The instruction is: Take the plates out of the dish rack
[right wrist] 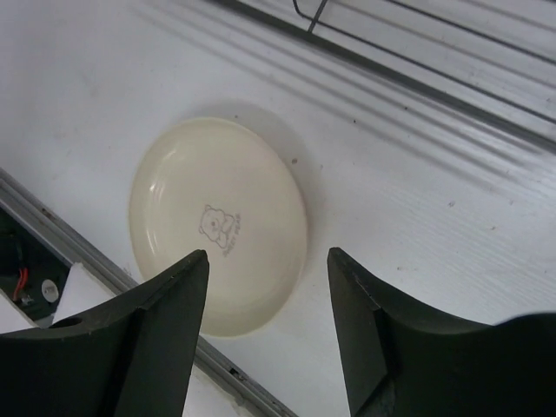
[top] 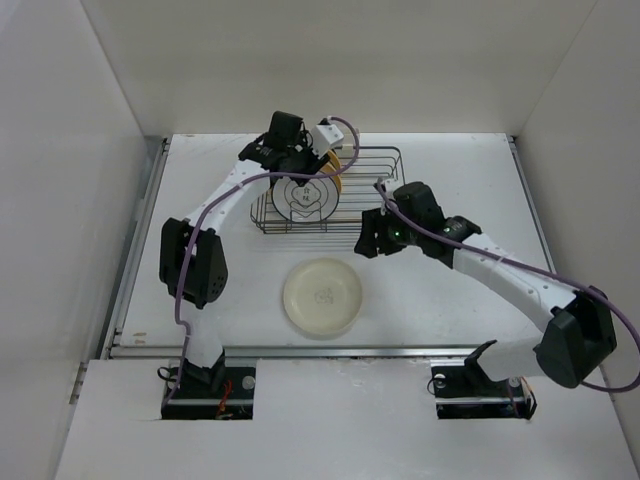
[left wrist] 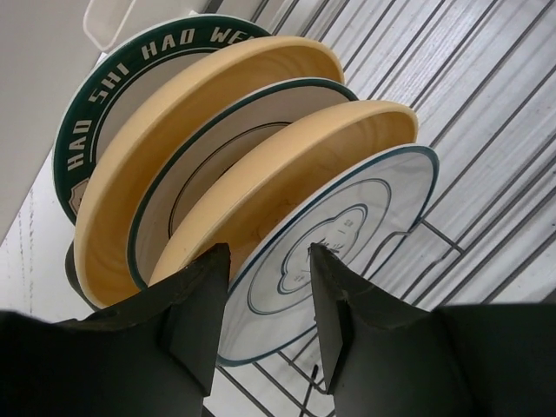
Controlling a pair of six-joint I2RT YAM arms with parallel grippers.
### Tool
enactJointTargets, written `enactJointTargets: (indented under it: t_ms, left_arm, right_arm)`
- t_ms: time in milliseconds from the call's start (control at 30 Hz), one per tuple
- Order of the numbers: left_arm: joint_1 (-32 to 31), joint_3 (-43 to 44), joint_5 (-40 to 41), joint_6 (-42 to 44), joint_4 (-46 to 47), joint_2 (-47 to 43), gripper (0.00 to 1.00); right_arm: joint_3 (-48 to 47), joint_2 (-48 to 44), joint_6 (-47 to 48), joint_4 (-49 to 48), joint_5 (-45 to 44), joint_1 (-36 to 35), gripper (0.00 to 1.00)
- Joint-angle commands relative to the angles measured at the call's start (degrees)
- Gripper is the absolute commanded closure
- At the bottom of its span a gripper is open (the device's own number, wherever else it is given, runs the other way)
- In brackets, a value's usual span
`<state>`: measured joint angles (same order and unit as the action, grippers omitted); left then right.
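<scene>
**One plate flat on the surface, five on edge in the dish rack**

Nearest the arm bases, a cream plate [top: 322, 296] lies flat and right way up on the white surface [top: 450, 300], close to the metal strip along the near edge. The right wrist view shows a small bear drawing at the middle of this cream plate [right wrist: 217, 226].

The right hand [top: 368, 243] hangs above the surface between the cream plate and the rack. In its own camera, the right hand [right wrist: 268, 256] has both jaws spread wide with nothing between them, and the plate is visible below through the gap.

Beyond it stands the dish rack [top: 400, 175], a dark wire basket. Its right part holds nothing but wire, and all the plates stand in its left end.

The left arm reaches round to that end, with the left hand [top: 298, 160] above the stack. In the left wrist view, the left hand [left wrist: 269, 252] has its jaws partly apart, one on either side of the rim of the line-drawing plate [left wrist: 347, 234], the plate closest to that camera. I cannot tell whether the pads press on it.

Behind it, in order, stand:
- a yellow plate [left wrist: 304, 165]
- a white dark-rimmed plate [left wrist: 217, 165]
- a second yellow plate [left wrist: 200, 95]
- the green lettered plate [left wrist: 130, 78]

All of them lean the same way. A cream plastic piece [left wrist: 122, 17] shows at the rack's edge, just past the green lettered plate.
</scene>
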<state>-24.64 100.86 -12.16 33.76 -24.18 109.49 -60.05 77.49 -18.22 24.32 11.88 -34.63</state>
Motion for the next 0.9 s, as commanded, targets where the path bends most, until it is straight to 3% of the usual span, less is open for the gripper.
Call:
enactJointTargets:
  t_ms: [0,100,133,167,233,400,567,767,833,867]
  left_arm:
    - [0.4,1.7,0.8,1.5,2.5,1.4,0.61]
    - [0.4,2.2,2.1,2.1,2.5,2.7,0.69]
    - [0.4,2.2,2.6,2.1,1.6,2.7,0.77]
    - [0.4,2.2,2.6,2.1,1.6,2.7,0.91]
    - [0.4,2.2,4.2,1.6,1.0,2.7,1.0]
    - [0.4,2.2,6.1,2.1,-0.9,-0.2,1.0]
    - [1.5,2.8,3.1,2.1,-2.2,-2.5,1.0]
    - [1.5,4.3,1.5,6.1,-8.7,-0.4,1.0]
    - [1.5,5.7,1.5,6.1,-10.3,1.7,0.91]
    - [1.5,7.2,1.5,5.5,-10.4,2.5,0.8]
  right_arm:
    - [-3.4,-1.7,-0.5,2.3,-2.9,-0.6,0.37]
    - [-4.0,-3.3,-0.5,2.8,-5.9,-0.6,0.33]
    - [-4.7,-3.8,-0.5,2.8,-6.7,-0.6,0.32]
    - [-5.6,-3.8,-0.5,2.8,-7.4,-0.6,0.32]
    - [-7.0,-3.8,-1.0,2.2,-8.7,-0.1,0.31]
    - [-8.3,-2.4,-1.0,-0.4,-8.7,1.3,0.31]
    - [-11.2,0.9,-1.0,-1.6,-8.1,2.9,0.31]
    - [-15.6,5.5,0.2,-1.6,-6.7,4.7,0.28]
    - [-16.1,6.1,0.2,-1.6,-7.2,6.5,0.22]
    - [-16.1,6.1,0.8,-1.6,-7.2,7.0,0.2]
